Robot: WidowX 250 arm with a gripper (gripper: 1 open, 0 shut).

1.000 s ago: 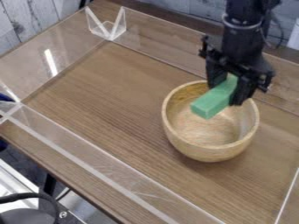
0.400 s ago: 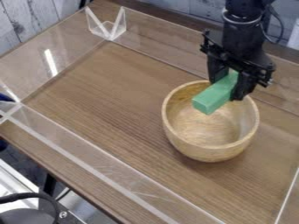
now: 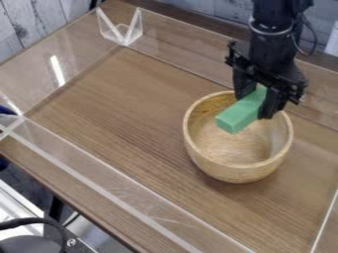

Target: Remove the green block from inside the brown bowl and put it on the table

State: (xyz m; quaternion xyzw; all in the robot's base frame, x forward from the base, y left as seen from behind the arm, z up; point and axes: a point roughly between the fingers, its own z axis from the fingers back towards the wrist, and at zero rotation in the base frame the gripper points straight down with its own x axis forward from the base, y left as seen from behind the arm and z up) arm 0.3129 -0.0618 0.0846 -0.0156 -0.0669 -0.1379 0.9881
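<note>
Tool (image 3: 263, 100) unmoved — green block (image 3: 243, 114) clamped, above brown bowl (image 3: 238, 158) rim.

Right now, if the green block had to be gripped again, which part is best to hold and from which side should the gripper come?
The upper end of the green block, from straight above. It is a long, thin bar, tilted, its lower end over the brown bowl, so the thick rim blocks any side approach. The gripper already pinches that upper end across the narrow faces, pointing down.
</note>
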